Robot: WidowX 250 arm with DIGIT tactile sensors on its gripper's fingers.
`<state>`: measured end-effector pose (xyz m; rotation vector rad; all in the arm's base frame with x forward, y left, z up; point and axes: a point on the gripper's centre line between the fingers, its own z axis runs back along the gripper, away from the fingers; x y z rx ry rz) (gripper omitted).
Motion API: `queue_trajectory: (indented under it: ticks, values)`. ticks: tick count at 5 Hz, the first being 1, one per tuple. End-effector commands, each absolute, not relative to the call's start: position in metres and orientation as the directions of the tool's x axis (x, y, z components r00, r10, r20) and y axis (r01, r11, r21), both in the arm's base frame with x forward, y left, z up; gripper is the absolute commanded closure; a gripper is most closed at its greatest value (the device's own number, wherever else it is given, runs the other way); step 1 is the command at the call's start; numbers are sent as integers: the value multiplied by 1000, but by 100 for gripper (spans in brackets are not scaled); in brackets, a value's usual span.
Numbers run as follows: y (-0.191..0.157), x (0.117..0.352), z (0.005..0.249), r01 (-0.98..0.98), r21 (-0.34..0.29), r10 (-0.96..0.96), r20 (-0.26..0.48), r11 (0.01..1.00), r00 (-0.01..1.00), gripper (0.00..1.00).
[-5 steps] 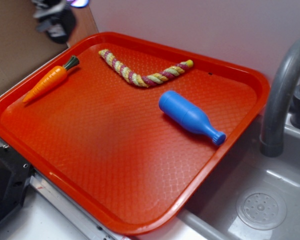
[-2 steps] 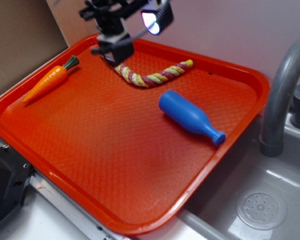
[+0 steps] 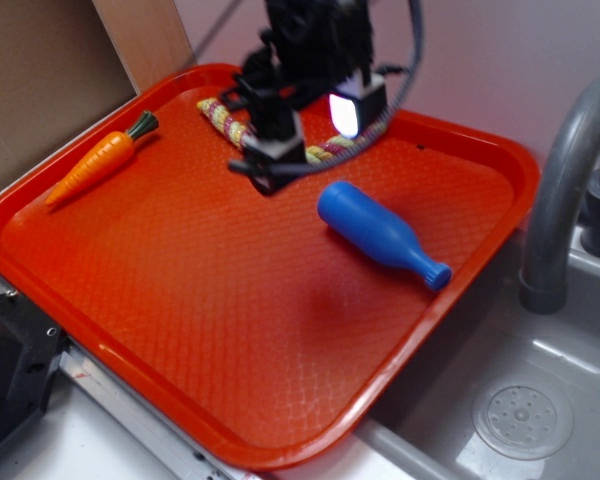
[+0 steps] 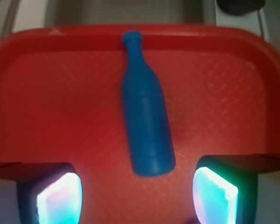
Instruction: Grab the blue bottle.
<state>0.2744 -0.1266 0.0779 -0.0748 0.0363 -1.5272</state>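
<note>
While the end effector (image 4: 136, 196) hovers spread apart, the blue bottle (image 4: 144, 126) lies just ahead.

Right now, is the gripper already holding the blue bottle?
No, the blue bottle lies flat on the red tray, ahead of the open gripper, untouched.

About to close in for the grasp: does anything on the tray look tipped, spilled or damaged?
Nothing is spilled or damaged. The blue bottle lies on its side on the red tray, cap toward the sink-side rim, which suits a grasp across its body. The gripper hovers beside its base, jaws open.
</note>
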Motion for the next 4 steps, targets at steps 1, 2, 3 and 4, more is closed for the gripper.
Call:
queue_trajectory:
  ticks: [1, 2, 3, 4]
  values:
    - [-158, 264, 60, 1000, -29, -998, -68, 11, 9, 0]
    - [-164, 256, 47, 1000, -28, -994, -111, -12, -15, 0]
    - [-166, 253, 38, 1000, -25, -990, -143, -15, -18, 0]
    - [-165, 252, 35, 1000, -8, -989, -147, 28, 27, 100]
